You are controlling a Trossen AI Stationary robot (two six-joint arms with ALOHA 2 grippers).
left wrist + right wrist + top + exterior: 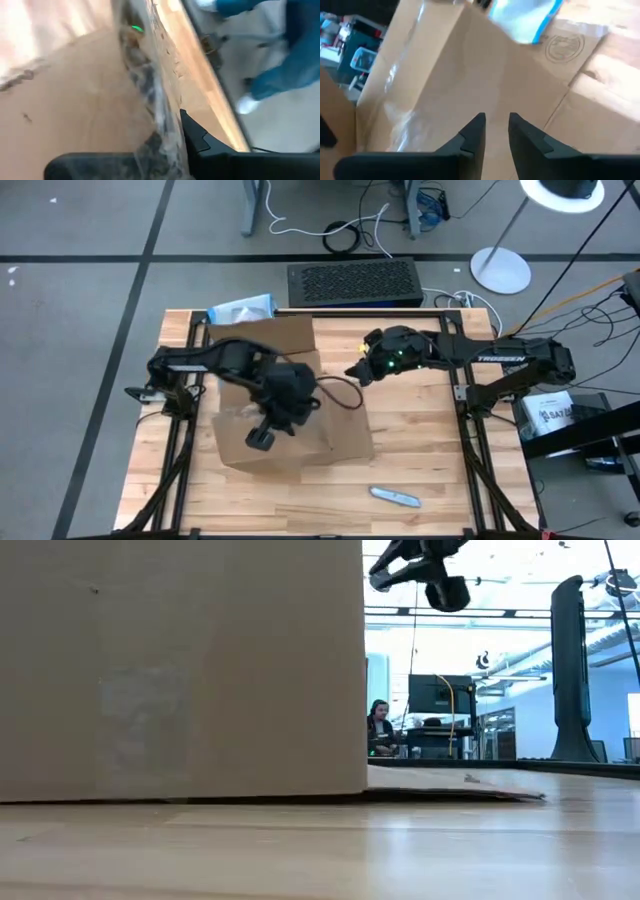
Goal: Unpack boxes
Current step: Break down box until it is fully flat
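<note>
The brown cardboard box [290, 430] stands left of the table's middle, its far flap [270, 335] spread flat; in the low view its wall [180, 670] fills the left. My left gripper [300, 405] is over the box, shut on the box's clear packing tape. A dark cord loop [345, 395] shows beside it. My right gripper [355, 370] hovers right of the box's far end, its fingers [496, 135] a narrow gap apart with nothing between them, facing a box flap [470, 65]. My left gripper pinches the crinkled clear packing tape [162, 125] between its two fingers [200, 140]. The tape runs away from the fingertips over the box's brown surface [60, 110]. Which part of the tape it has, I cannot tell.
A clear pouch with a blue edge [240, 310] lies at the table's far left. A black grille-topped unit [355, 283] stands behind the far edge. A utility knife [395, 497] lies near the front right. A box flap [450, 792] lies flat on the table. A person [380, 730] sits far behind.
</note>
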